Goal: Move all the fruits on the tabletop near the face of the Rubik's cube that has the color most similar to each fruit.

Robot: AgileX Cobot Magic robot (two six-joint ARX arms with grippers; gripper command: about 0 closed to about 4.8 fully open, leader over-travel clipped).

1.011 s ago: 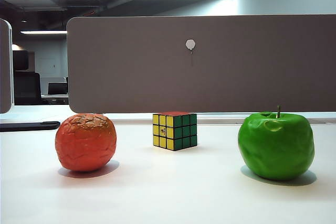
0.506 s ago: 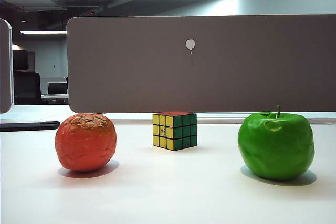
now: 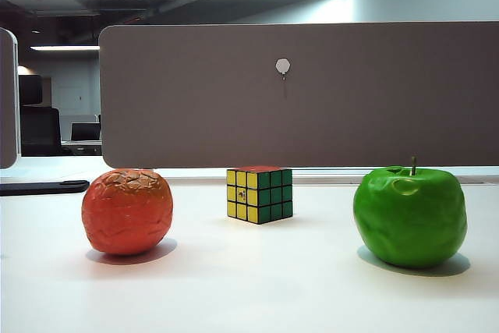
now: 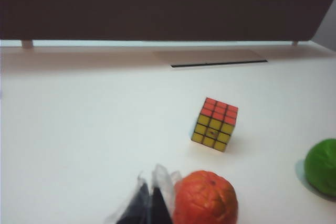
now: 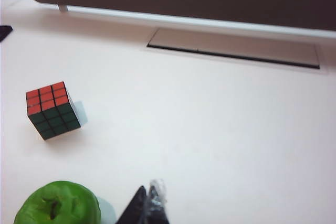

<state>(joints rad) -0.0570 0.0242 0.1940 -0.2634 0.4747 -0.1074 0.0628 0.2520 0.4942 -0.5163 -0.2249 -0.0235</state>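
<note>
No text, label, brand or number can be read anywhere. The small mark on the centre yellow square of the black-edged Rubik's cube point(image 3: 259, 193) is too tiny to make out.

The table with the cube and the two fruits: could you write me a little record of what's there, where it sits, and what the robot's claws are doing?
table: white tabletop
cube: Rubik's cube mid-table, red face up, yellow face toward the orange-red fruit, green toward the apple
left of cube: orange-red fruit, apart from it
right of cube: green apple, upright, apart from it
left gripper: shut, holds nothing, beside the orange-red fruit
right gripper: looks shut, empty, near the apple
fruits placed: none yet
</note>
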